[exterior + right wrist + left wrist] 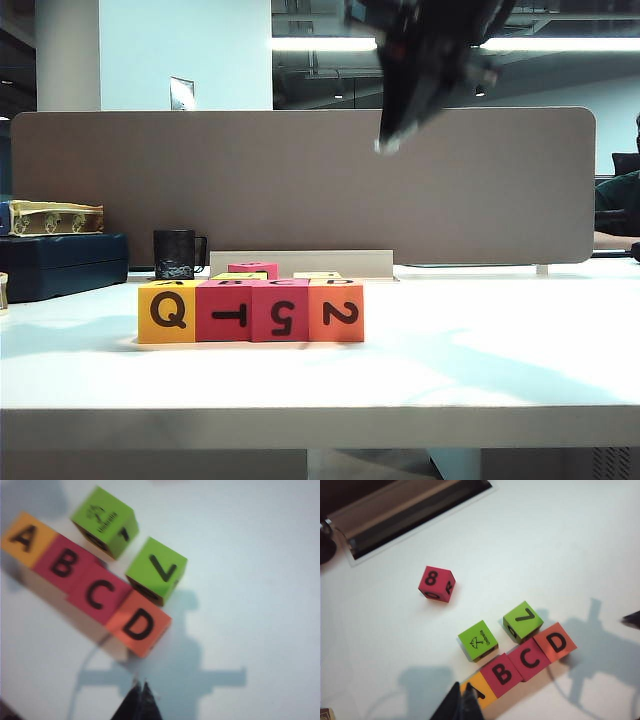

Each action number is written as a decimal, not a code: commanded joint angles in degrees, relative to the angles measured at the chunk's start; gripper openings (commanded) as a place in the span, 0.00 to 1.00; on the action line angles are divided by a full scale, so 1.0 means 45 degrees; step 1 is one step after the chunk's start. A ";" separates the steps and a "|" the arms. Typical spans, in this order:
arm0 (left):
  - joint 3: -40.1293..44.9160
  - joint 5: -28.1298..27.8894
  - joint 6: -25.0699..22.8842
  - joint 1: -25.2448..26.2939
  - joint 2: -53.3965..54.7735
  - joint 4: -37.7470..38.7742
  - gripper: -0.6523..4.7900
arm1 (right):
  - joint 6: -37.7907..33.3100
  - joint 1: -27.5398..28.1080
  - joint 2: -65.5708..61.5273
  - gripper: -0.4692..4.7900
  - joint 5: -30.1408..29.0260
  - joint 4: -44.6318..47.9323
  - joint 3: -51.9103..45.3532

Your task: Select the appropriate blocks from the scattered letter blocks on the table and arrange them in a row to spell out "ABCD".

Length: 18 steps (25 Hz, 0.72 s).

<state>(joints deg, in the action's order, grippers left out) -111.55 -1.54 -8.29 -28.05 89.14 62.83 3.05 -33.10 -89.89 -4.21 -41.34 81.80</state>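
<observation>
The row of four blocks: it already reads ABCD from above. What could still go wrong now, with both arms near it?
1. The left gripper, shut, hangs high above the table, well clear of the yellow-orange A block; a low sideways move might push it out of the row.
2. The right gripper, shut, is well above the salmon-orange D block; lowered, its arm could clip that end.
3. Two lime-green blocks sit close behind; bumped, they could shove the row.

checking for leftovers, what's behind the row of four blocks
Two lime-green cubes sit just behind the row; a magenta cube lies farther back. From the front the row mostly hides them.
</observation>
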 commanded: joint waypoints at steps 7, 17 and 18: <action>0.1433 0.0787 -0.0151 0.0466 -0.0053 -0.0568 0.11 | -0.0063 -0.1297 0.2812 0.09 -0.0185 -0.1953 0.0053; 0.1549 0.1064 -0.0151 0.0466 -0.0044 -0.0427 0.11 | -0.0058 -0.1632 0.3410 0.09 -0.0233 -0.2161 0.0053; 0.1549 0.1064 -0.0155 0.0461 -0.0039 -0.0423 0.11 | -0.0058 -0.1632 0.3410 0.09 -0.0228 -0.2161 0.0053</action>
<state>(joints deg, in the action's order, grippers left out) -104.38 2.96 -9.02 -25.93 89.19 60.75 2.87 -40.36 -74.76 -5.17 -51.35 81.82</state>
